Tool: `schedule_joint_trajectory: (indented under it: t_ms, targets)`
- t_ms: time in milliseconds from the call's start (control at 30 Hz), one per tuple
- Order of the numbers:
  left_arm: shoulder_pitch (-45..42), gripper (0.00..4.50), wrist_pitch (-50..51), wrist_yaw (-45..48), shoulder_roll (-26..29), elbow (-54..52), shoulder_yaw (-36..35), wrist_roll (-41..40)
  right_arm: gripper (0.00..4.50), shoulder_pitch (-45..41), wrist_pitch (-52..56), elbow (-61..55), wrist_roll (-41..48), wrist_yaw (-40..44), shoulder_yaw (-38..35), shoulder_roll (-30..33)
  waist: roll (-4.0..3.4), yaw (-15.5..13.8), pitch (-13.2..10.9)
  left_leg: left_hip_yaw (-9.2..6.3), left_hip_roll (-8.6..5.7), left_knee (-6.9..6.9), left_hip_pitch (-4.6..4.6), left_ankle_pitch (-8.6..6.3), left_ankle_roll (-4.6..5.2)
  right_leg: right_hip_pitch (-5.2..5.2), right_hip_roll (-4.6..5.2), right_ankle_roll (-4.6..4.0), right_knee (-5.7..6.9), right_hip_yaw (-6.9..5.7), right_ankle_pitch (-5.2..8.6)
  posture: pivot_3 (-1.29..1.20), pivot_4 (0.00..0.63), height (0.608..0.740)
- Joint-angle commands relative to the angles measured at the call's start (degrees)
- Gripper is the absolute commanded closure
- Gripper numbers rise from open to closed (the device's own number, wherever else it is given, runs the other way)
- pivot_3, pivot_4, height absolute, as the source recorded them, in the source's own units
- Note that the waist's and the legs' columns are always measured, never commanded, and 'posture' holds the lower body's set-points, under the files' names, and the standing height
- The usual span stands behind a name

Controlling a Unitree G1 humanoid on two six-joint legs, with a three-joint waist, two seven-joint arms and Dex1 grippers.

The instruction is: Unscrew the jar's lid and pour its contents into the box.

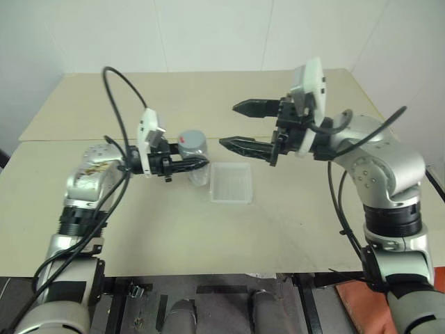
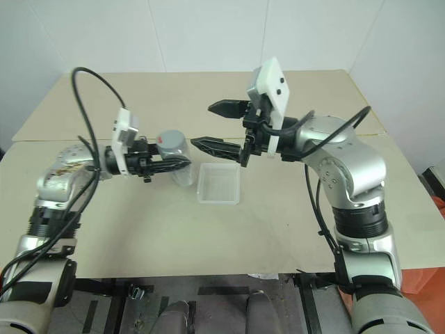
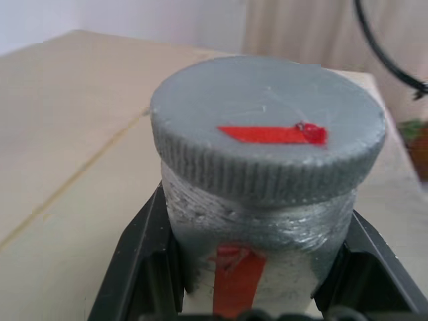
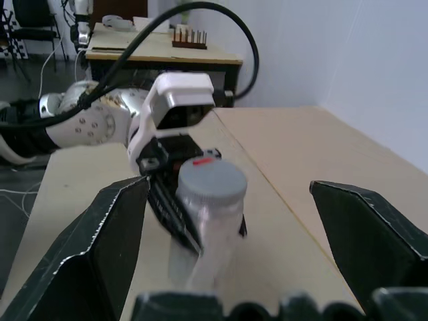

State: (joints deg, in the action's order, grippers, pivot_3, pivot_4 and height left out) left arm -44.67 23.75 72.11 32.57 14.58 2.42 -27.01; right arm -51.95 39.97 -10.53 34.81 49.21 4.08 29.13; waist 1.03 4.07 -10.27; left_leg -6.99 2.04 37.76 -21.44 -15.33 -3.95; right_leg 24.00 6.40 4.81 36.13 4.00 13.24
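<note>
Tan table [image 1: 139,229], jar [image 1: 195,149] beside box [image 1: 231,182]

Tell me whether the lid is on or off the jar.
On. The grey lid sits flush on top of the jar, which the left hand holds.

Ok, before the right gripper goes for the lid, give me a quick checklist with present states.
1. Left gripper shut on the jar: ok.
2. Jar upright: ok.
3. Lid on and uncovered: ok.
4. Right gripper open, facing the jar: ok.
5. Right gripper around the lid: not ok, short of it.
6. Box on the table beside the jar: ok.
</note>
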Motion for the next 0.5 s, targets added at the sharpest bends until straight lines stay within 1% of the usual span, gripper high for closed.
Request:
schedule_joint_trajectory:
  t_ms: [33, 233, 500]
  targets:
    - [-4.0, 2.55, -3.7, 2.6, -2.2, 0.6, 1.2, 0.8, 0.0, -2.8, 0.5, 0.8, -1.1, -0.9, 1.3, -1.7, 0.0, 0.0, 0.0, -0.01, 0.0, 0.0, -0.06, 0.03, -0.04, 0.1, 0.0, 0.0, 0.02, 0.0, 0.0, 0.0, 0.15, 0.74]
    - [-6.1, 2.55, -6.2, 4.1, -5.1, 2.2, 2.1, 1.3, 0.0, -3.2, 0.6, 2.0, -3.4, -1.3, 3.1, -2.8, 0.0, 0.3, 0.0, -0.02, 0.0, -0.01, -0.06, 0.07, -0.11, 0.13, -0.01, -0.01, 0.06, 0.02, 0.0, 0.0, 0.15, 0.74]
    - [-6.7, 2.55, -7.1, 5.3, -5.6, 2.9, 2.0, 2.0, 0.0, -2.2, 1.4, 0.6, -4.1, -0.5, 3.6, -2.3, 0.0, 0.2, 0.0, -0.03, -0.01, 0.0, -0.07, 0.07, -0.1, 0.12, 0.0, -0.01, 0.07, 0.02, 0.0, 0.0, 0.15, 0.74]
